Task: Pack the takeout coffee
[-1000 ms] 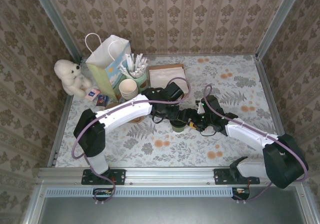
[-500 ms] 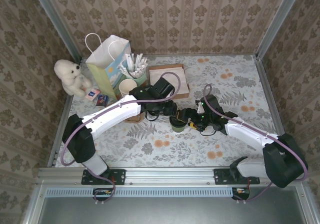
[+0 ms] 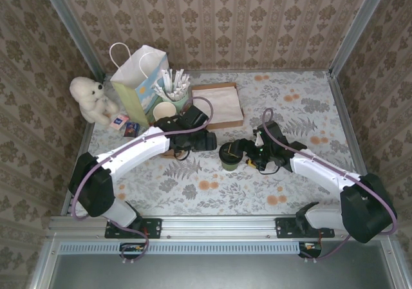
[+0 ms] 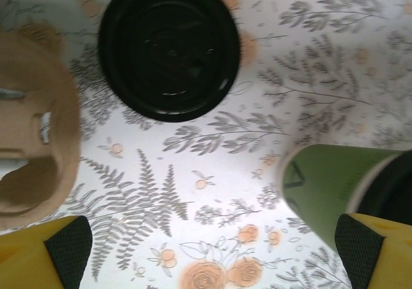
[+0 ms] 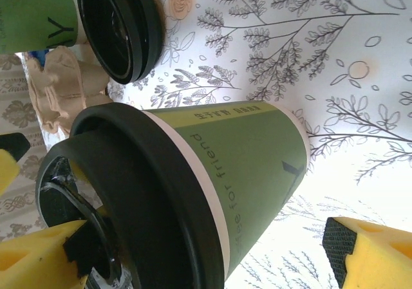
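Green paper and a black plastic lid are what the coffee cup [image 5: 244, 167] is made of. It is seen standing upright near the middle of the flowered table [image 3: 309, 109], between the fingers of the right gripper [image 5: 203, 253]. Those jaws are spread wide on either side of the cup, and a gap is visible at one pad, so no squeeze is judged to be applied. The left gripper [image 4: 219, 257] is likewise spread apart, with nothing between its pads. A separate black lid is seen beneath it, just beside a cardboard tray [image 4: 32, 154]. Such a cup is expected to be light if empty, and top-heavy and sloshing if filled. Its thin wall can be crushed, and the lid may be popped off by too hard a pinch. A hold is best taken on the paper wall just under the lid, where it is stiffened by the rolled rim. The cup should be kept upright on the way to the tray or the paper bag [image 3: 138, 83].
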Controlling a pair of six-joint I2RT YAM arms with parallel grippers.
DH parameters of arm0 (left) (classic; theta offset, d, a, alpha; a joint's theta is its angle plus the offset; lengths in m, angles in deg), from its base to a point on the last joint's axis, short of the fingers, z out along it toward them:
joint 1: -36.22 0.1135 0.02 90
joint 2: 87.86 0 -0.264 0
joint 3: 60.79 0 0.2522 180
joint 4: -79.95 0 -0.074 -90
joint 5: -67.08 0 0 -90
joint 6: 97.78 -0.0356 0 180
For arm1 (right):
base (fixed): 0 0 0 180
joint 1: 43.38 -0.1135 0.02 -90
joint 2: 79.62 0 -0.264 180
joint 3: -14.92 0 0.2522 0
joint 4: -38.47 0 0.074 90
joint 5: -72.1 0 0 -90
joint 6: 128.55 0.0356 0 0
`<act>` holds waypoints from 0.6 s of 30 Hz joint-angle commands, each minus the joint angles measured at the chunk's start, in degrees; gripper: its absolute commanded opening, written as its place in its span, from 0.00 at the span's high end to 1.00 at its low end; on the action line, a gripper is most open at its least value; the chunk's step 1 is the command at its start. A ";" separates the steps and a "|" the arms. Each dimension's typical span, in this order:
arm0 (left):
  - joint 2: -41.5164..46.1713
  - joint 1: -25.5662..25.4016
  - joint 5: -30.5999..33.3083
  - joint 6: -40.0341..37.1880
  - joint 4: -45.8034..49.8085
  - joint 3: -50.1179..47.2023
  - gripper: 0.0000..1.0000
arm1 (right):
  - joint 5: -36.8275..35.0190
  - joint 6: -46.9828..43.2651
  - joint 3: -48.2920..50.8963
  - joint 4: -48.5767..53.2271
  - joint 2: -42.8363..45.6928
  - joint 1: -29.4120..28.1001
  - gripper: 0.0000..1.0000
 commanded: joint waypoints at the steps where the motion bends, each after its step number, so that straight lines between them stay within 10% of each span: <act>1: -0.85 0.03 3.26 2.27 1.96 -0.40 0.00 | -2.42 0.34 -1.81 5.07 1.58 -0.41 0.06; 18: -7.55 -0.97 -4.46 1.28 -1.57 -0.60 0.00 | -11.99 -0.58 -10.54 15.46 1.31 -4.69 0.00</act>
